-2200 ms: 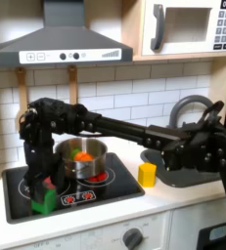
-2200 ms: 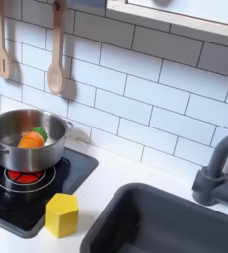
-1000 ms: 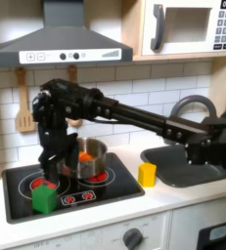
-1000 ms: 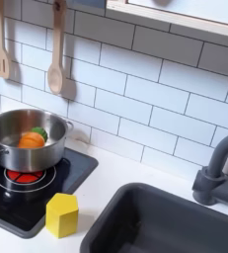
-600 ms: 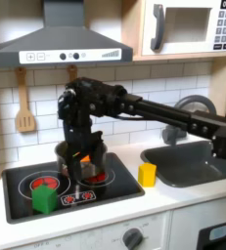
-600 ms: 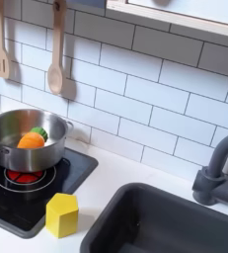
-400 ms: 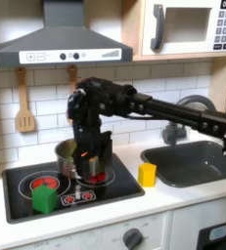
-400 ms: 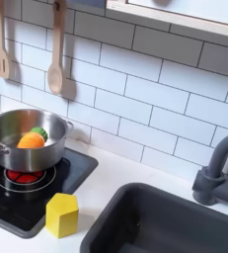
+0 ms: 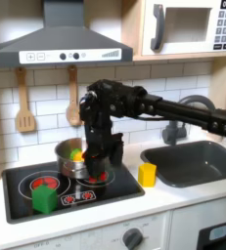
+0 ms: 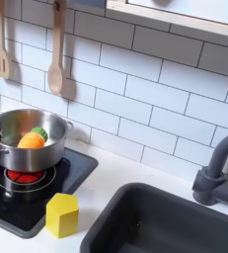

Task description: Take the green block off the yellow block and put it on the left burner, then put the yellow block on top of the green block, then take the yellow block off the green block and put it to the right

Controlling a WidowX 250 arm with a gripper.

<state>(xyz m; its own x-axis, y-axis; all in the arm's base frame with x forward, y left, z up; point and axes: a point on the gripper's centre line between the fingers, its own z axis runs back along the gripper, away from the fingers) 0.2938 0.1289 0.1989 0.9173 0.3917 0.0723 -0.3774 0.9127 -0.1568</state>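
In the first exterior view the green block (image 9: 44, 198) sits on the black cooktop (image 9: 124, 186), at the front of the left burner (image 9: 47, 182), whose red rings show just behind it. The yellow block (image 9: 147, 174) stands alone on the white counter just right of the cooktop. In the second exterior view the yellow block (image 10: 61, 214) is at the cooktop's near corner. My gripper (image 9: 109, 164) hangs fingers-down over the right burner, in front of the steel pot (image 9: 75, 156). It is between the two blocks and touches neither. Its fingers look apart and hold nothing.
The pot holds orange and green toy food (image 10: 30, 139). A dark sink (image 10: 175, 222) and grey faucet (image 10: 218, 173) lie to the second exterior view's right of the yellow block. Wooden utensils (image 10: 54, 61) hang on the tiled wall. A range hood (image 9: 61, 41) is overhead.
The gripper left the green block at the left burner and swung to the first exterior view's right, past the pot, toward the yellow block. Neither block has moved.
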